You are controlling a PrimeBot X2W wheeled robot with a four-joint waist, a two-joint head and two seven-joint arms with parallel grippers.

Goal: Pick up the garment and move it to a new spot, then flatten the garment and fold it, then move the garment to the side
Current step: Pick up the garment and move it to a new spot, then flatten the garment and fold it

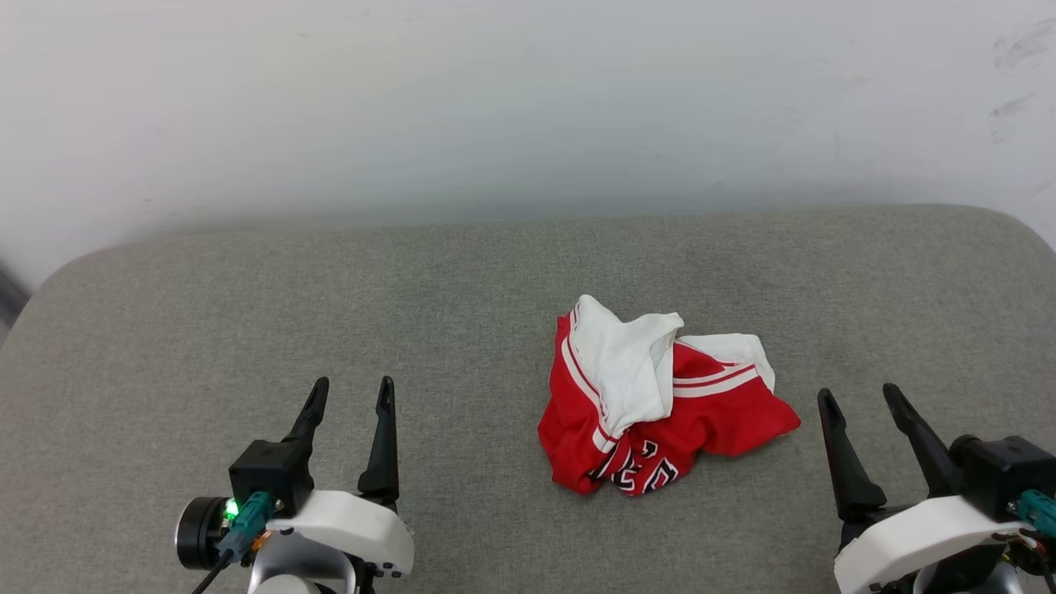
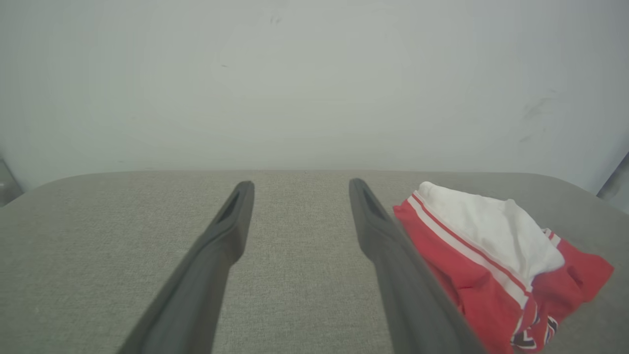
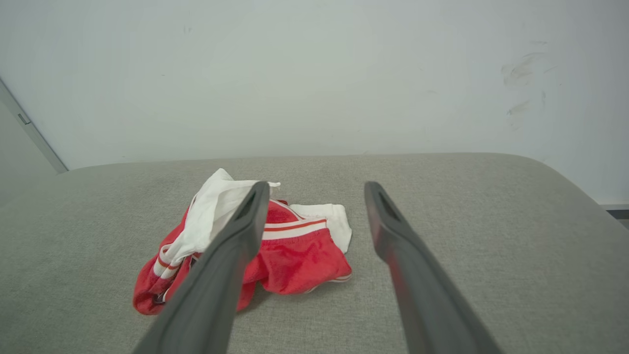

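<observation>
The garment [image 1: 660,404] is a crumpled red shirt with white panels, striped trim and black-and-white lettering, lying in a heap right of centre on the grey cushioned surface [image 1: 330,297]. My left gripper [image 1: 353,389] stands open at the lower left, well to the left of the heap, with nothing between its fingers. My right gripper [image 1: 860,396] stands open at the lower right, just right of the heap, also empty. The left wrist view has the garment [image 2: 496,260] right of the left gripper [image 2: 300,186]. The right wrist view has the garment [image 3: 295,250] partly behind the right gripper's [image 3: 317,187] left finger [image 3: 231,255].
A pale wall [image 1: 528,107] rises directly behind the grey surface, whose far corners are rounded. Bare grey fabric stretches to the left of the garment and beyond it toward the wall. A dark strip [image 1: 10,297] shows at the far left edge.
</observation>
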